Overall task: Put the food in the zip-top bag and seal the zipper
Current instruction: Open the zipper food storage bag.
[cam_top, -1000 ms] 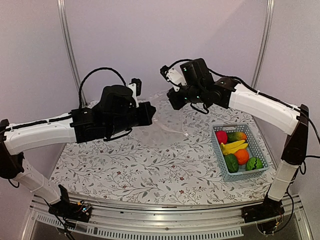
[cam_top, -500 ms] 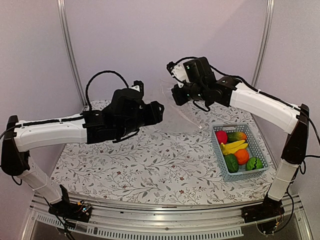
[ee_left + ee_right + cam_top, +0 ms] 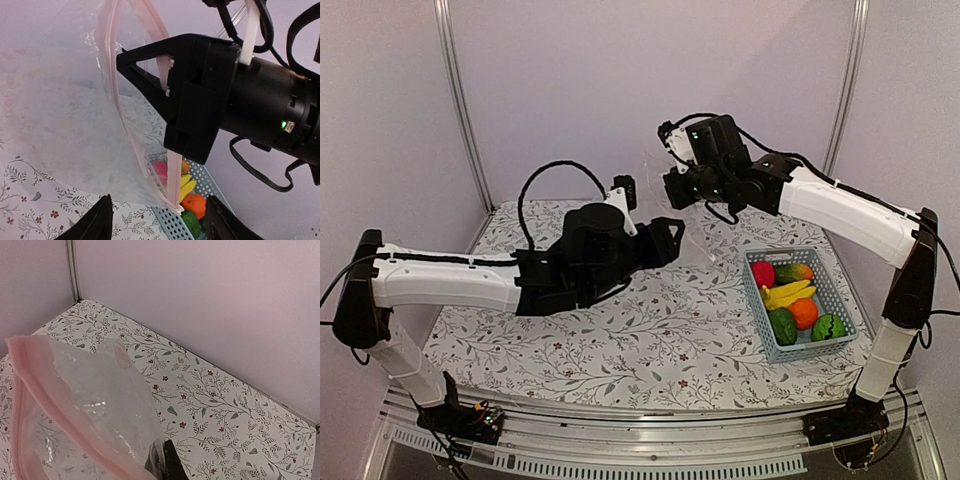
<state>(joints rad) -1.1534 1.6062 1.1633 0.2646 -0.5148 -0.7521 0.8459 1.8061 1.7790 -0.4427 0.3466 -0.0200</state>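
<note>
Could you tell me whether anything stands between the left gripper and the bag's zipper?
Nothing visible does. The zipper hangs straight ahead of the left gripper, whose jaws are open, and is pinched higher up by the right gripper.

From the left wrist, the left gripper (image 3: 161, 222) is cut by the bottom edge: only two dark fingertips show, at 7 and 5 o'clock. The zip-top bag (image 3: 60, 115) veils only the left edge of the basket (image 3: 212, 177) at 6 o'clock. The right wrist view crops the right gripper (image 3: 164, 464) at 6 o'clock. From above, the bag's outline is too faint to trace.
</note>
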